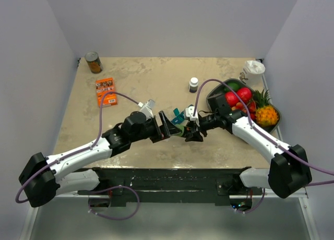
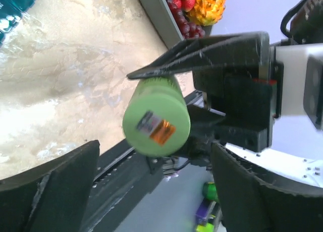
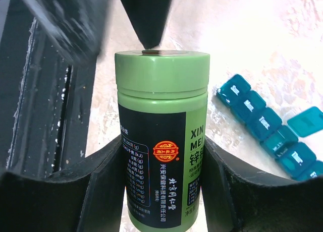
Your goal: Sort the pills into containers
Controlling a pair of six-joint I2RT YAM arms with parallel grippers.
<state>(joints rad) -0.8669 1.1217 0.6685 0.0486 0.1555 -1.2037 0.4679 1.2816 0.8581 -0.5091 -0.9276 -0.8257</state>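
Observation:
A green pill bottle (image 3: 161,80) with a black label lies sideways between the pads of my right gripper (image 3: 162,141), which is shut on its body. Its green cap (image 2: 156,123) faces my left gripper (image 2: 154,143). That gripper's jaws stand open, wide on either side of the cap and clear of it. From above, the left gripper (image 1: 169,128) and the right gripper (image 1: 194,133) meet over the front half of the table. The teal containers (image 3: 267,126) lie on the table just beyond the bottle, one lid (image 3: 308,121) raised; in the top view the containers (image 1: 177,115) are partly hidden. No loose pills are in view.
A grey fruit tray (image 1: 214,96) sits at the right behind the right arm. A small dark bottle (image 1: 193,84) stands mid-table, an orange box (image 1: 106,90) at the left, a brown tin can (image 1: 94,62) far left, and a white cup (image 1: 254,70) far right.

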